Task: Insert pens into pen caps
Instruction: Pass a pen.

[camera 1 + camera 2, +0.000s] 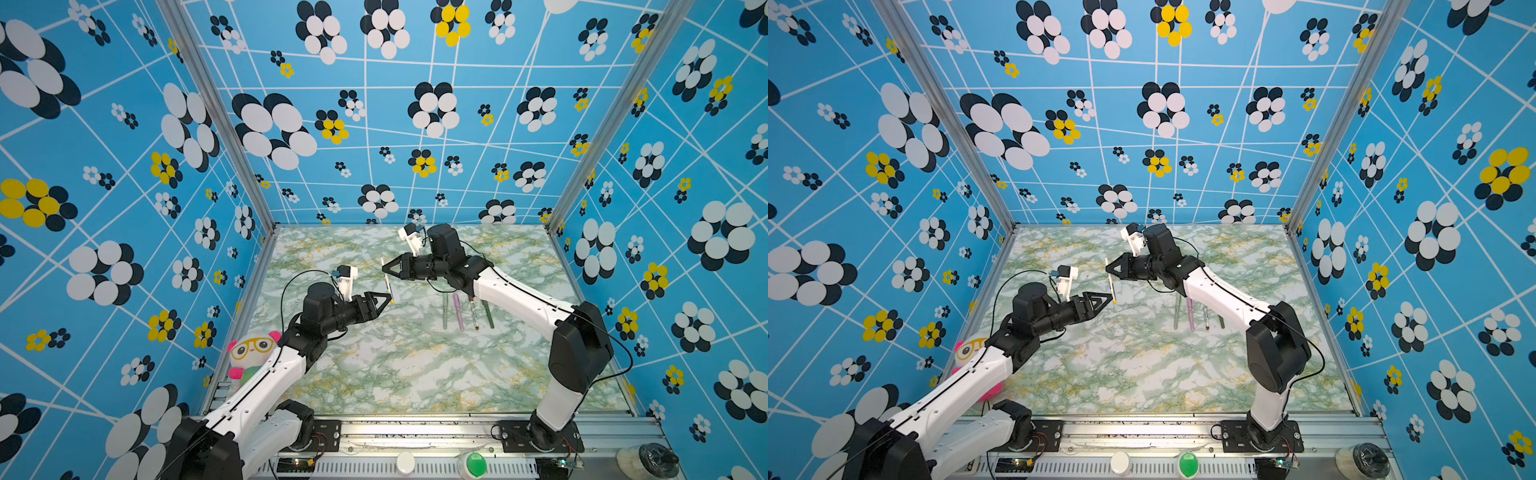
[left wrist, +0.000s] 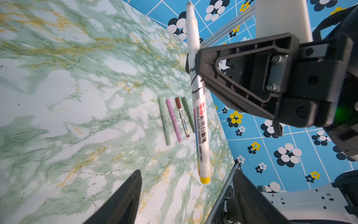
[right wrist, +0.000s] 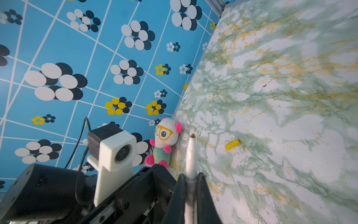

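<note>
Left wrist view: I'm seeing the right claw (image 2: 194, 66) clamping the yellow-ended pen (image 2: 199, 120) nearer its writing end, with the barrel hanging steeply off the bench (image 1: 415, 374). The left claw (image 2: 187, 172) is standing open, jaws either side of the pen's yellow tail and not touching it. In both top views the pair is sitting around 11 o'clock from bench centre.

Right wrist view is showing the nib bare and the yellow cap (image 3: 232, 144) lying flat on the bench, in neither claw. I'm not finding it in the top views, so I'm guessing the left arm is hiding it.

What's worrying me:
- The left claw is lining up on the tail, not the cap. If it bites there while the right is holding, I'm expecting the two grips to fight and the pen to twist or slip.
- There's a long overhang below the right grip, so any nudge could swing the pen.
- The bare nib could mark whatever it brushes.

Around it, the pale grey-green pen (image 2: 164, 121), pink pen (image 2: 173, 120), brown pen (image 2: 182, 117) and dark green pen (image 2: 188, 114) are lying side by side near 3 o'clock, looking capped. The right forearm is overhanging their far ends. The plush toy (image 3: 164, 143) is sitting at the 8 o'clock edge, apart from the cap.
</note>
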You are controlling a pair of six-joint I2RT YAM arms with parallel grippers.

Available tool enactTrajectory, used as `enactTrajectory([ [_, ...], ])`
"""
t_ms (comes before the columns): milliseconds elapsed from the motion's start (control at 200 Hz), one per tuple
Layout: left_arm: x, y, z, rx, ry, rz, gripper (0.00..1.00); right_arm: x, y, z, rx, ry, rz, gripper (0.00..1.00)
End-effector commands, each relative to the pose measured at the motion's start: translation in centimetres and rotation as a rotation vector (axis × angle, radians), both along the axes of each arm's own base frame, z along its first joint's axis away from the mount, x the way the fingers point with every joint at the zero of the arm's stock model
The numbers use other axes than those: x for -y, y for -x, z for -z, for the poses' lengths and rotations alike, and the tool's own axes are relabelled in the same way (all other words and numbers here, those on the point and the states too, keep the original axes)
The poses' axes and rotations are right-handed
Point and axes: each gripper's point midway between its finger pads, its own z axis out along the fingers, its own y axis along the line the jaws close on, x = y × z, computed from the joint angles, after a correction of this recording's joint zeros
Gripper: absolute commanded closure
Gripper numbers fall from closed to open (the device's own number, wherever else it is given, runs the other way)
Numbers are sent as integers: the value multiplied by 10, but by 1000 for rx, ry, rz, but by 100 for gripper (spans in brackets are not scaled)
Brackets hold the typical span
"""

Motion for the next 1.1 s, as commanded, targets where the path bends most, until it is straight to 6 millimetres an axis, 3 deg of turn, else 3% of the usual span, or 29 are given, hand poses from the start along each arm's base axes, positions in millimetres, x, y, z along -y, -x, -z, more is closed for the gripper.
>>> enactTrajectory([
  [0,8,-6,-22,70,24,18,29,-2,12,-13,14,-35,-29,97],
  [160,13,-11,-24,71,30,21,37,-2,15,-12,15,-30,-31,97],
  [460,19,-17,-22,62,22,20,62,-1,16,-14,27,-25,-35,97],
  [1094,17,-26,-16,49,20,-19,79,-4,23,-16,32,-30,-48,97],
])
